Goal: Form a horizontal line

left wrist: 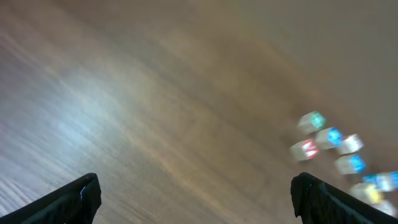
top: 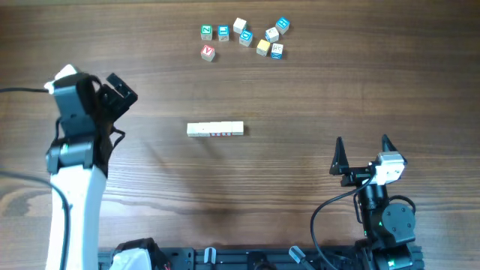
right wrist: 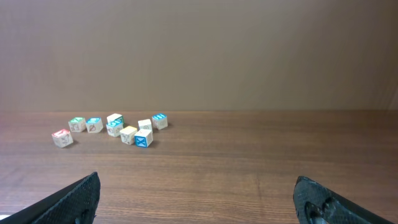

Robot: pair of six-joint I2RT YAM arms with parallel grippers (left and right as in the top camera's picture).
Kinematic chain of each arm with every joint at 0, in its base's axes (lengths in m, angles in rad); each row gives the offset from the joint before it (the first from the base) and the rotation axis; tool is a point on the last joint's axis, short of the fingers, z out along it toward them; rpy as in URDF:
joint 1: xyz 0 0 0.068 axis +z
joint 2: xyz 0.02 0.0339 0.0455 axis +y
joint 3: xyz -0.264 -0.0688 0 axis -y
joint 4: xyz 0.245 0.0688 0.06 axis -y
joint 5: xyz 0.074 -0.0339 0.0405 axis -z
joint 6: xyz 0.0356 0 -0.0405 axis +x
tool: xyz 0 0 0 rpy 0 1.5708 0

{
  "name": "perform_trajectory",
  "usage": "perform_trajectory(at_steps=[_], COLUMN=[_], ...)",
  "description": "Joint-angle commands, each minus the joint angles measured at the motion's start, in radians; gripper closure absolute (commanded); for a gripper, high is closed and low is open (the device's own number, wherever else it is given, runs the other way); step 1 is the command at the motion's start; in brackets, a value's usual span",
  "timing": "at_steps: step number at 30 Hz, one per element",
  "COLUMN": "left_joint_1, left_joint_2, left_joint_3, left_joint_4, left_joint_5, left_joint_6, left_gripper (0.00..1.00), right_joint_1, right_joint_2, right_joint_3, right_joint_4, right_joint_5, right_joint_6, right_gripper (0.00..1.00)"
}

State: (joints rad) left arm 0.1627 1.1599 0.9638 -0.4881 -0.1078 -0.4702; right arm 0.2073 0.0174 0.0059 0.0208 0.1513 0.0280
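The horizontal line (top: 215,129) is a straight row of small whitish cubes touching side to side, lying mid-table in the overhead view. It does not show in the left wrist view, and only its end shows at the lower left edge of the right wrist view. My left gripper (top: 120,91) is open and empty, raised at the left, well left of the row. My right gripper (top: 362,153) is open and empty at the lower right, its fingers pointing toward the far side. In the left wrist view (left wrist: 198,199) and the right wrist view (right wrist: 199,199) both pairs of fingertips stand wide apart over bare wood.
A loose cluster of colourful cubes (top: 244,36) lies at the far middle of the wooden table (top: 337,90). It also shows blurred in the left wrist view (left wrist: 336,152) and sharp in the right wrist view (right wrist: 115,127). A black rail (top: 225,259) runs along the near edge.
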Motion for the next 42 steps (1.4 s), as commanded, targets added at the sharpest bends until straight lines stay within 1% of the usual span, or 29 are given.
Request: perform_trajectory(at_steps=[1, 7, 10, 14, 21, 25, 30, 32, 35, 38, 39, 42], left_joint_1=[-0.005, -0.005, -0.003, -0.003, -0.004, -0.004, -0.004, -0.004, -0.004, -0.004, -0.004, -0.022], left_joint_2=[-0.076, -0.066, -0.069, -0.075, -0.095, -0.145, -0.257, -0.328, -0.446, -0.588, -0.660, -0.816], left_joint_3=[-0.003, -0.003, -0.003, -0.003, -0.004, -0.071, -0.225, -0.309, -0.438, -0.592, -0.650, -0.724], left_joint_4=[0.002, -0.008, -0.192, -0.304, -0.296, -0.151, 0.011, 0.115, 0.207, 0.371, 0.429, 0.478], left_joint_5=[-0.006, -0.006, -0.006, -0.006, -0.006, -0.006, -0.006, -0.006, -0.006, -0.006, -0.006, -0.006], left_joint_6=[-0.010, -0.010, -0.010, -0.009, -0.010, -0.010, -0.010, -0.010, -0.010, -0.009, -0.010, -0.010], left_gripper=[0.00, 0.00, 0.00, 0.00, 0.00, 0.00, 0.00, 0.00, 0.00, 0.00, 0.00, 0.00], right_joint_1=[-0.005, -0.005, -0.005, -0.005, -0.005, -0.005, -0.005, -0.005, -0.005, -0.005, -0.005, -0.005], right_joint_2=[-0.014, -0.014, -0.014, -0.014, -0.014, -0.014, -0.014, -0.014, -0.014, -0.014, -0.014, -0.014], right_joint_3=[-0.001, -0.001, 0.000, 0.000, 0.000, 0.000, -0.001, -0.001, -0.001, -0.001, 0.000, 0.000], right_joint_4=[0.001, 0.001, 0.001, 0.001, 0.001, 0.001, 0.001, 0.001, 0.001, 0.001, 0.001, 0.001], right_joint_5=[0.013, 0.013, 0.013, 0.013, 0.013, 0.013, 0.013, 0.013, 0.013, 0.013, 0.013, 0.013], right_joint_6=[-0.009, -0.009, -0.009, -0.009, -0.009, -0.010, -0.009, -0.009, -0.009, -0.010, -0.010, -0.010], right_gripper=[0.00, 0.00, 0.00, 0.00, 0.00, 0.00, 0.00, 0.00, 0.00, 0.00, 0.00, 0.00])
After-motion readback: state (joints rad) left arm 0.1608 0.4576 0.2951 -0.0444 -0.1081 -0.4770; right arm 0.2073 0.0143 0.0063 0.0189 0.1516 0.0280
